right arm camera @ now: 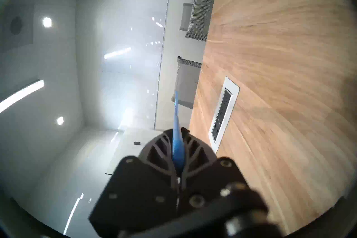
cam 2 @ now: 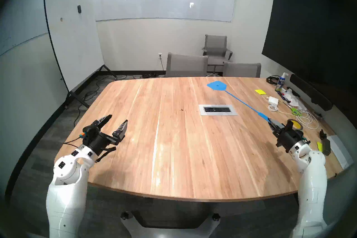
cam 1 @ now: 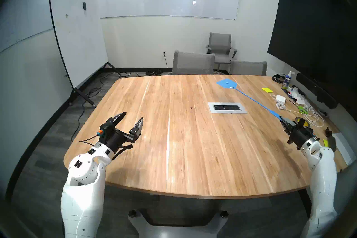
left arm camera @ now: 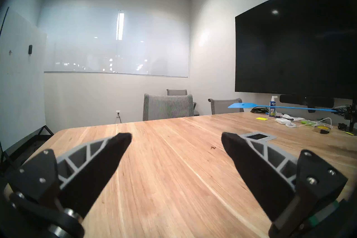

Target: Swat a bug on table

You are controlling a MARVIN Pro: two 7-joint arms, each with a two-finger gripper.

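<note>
**Swatter in hand, head far off target: line up before the strike**

Right pincer (cam 1: 284, 123) is clamped on the handle end of the blue swatter (cam 1: 249, 94), near the desk's (cam 1: 173, 154) right edge. The right wrist view confirms it: handle pinched flat between both fingers. The shaft runs away toward the far edge and the head hangs above the wood near the far right corner. The left wrist view shows the swatter held roughly level, clear of the surface.

The bug (cam 1: 191, 107) sits about mid-desk, just left of the silver outlet panel (cam 1: 227, 107), well apart from the swatter head. It also shows in the left wrist view (left arm camera: 212, 147).

Left pincer (cam 1: 133, 118) has fingers spread wide, holds nothing, and hovers over the near left corner. Looks idle to me; keep it there, out of the swing path.

My read on doing this well:
- Swing the head left and nearer first, until it hangs right over the bug. Don't chop from the current pose.
- Come down with the head flat, not on edge, so the whole face lands.
- The long thin shaft will likely flex and lag; expect overshoot.
- The grip is at the very tail of the handle, so a hard hit may twist it in the fingers.
- Land left of the outlet panel; hitting its rim could hold the head off the wood.
</note>
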